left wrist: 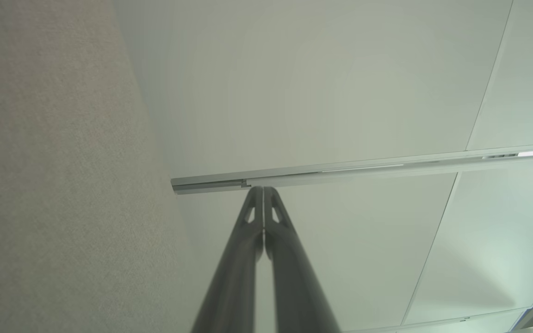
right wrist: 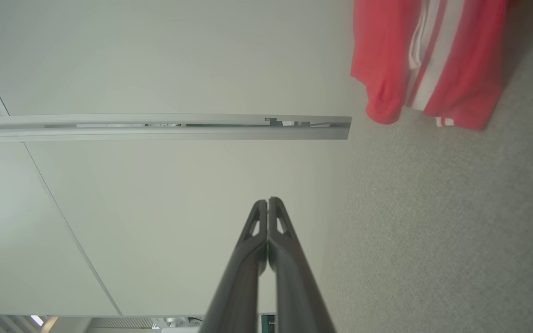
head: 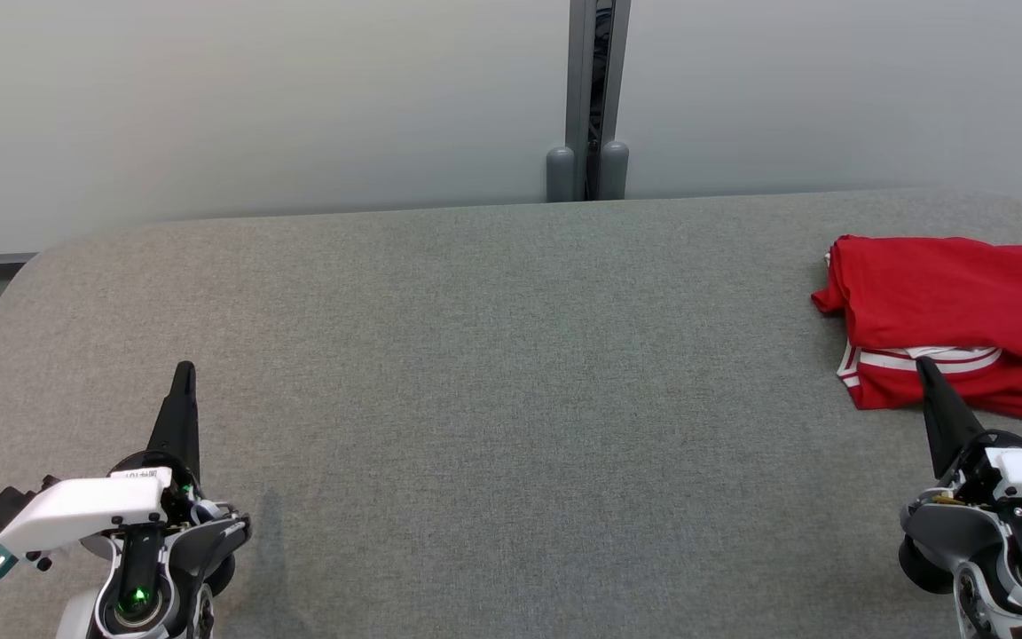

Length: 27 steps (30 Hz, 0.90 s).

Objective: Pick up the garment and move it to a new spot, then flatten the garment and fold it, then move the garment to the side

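Facing wall (left wrist: 322, 83), L claw (left wrist: 263, 190); red garment (right wrist: 474, 60) in R wrist view.

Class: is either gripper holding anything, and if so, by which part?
Nothing is held. The left gripper and right gripper are both shut on nothing; the red garment lies ungripped on the table.

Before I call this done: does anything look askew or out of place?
Nothing much. The red garment lies folded at the right side of the table, its edges slightly uneven, with a fold bulging from its left edge. No spill or damage.
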### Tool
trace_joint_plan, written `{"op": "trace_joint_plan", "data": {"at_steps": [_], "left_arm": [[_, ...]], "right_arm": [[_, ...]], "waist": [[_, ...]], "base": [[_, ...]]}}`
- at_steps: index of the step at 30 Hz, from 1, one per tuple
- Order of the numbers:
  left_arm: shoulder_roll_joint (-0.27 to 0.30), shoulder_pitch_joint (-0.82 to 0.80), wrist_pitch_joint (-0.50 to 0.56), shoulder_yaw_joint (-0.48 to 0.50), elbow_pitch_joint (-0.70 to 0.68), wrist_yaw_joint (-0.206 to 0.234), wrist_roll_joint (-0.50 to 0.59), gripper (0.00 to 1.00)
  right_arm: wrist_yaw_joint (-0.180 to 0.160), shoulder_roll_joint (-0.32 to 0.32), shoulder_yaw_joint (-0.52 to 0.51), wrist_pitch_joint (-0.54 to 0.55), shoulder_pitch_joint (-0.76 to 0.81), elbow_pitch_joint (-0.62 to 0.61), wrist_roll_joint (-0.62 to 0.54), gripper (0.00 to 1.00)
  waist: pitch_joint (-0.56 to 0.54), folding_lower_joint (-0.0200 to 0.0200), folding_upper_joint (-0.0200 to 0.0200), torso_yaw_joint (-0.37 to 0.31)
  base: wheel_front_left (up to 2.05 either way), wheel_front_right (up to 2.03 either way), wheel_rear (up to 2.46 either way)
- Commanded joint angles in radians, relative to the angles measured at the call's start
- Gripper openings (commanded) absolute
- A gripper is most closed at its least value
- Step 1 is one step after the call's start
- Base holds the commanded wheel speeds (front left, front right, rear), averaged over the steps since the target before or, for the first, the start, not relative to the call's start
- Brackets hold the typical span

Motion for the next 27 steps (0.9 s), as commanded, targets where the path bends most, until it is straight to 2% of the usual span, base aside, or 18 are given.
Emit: {"op": "trace_joint_plan", "data": {"at_steps": [1,27], "left_arm": [[0.006,-0.010,0.000,0.004,0.000,-0.003,-0.001,0.00],[0.006,-0.010,-0.001,0.003,0.000,-0.003,-0.001,0.00]], "right_arm": [[0.002,-0.003,-0.002,0.006,-0.008,0.003,-0.002,0.00],[0.002,0.000,-0.008,0.008,-0.008,0.004,-0.009,0.00]], "waist": [[0.000,0.0000,0.0000,0.000],[0.000,0.0000,0.0000,0.000]], "base": [[0.00,0.00,0.00],[0.00,0.00,0.00]]}}
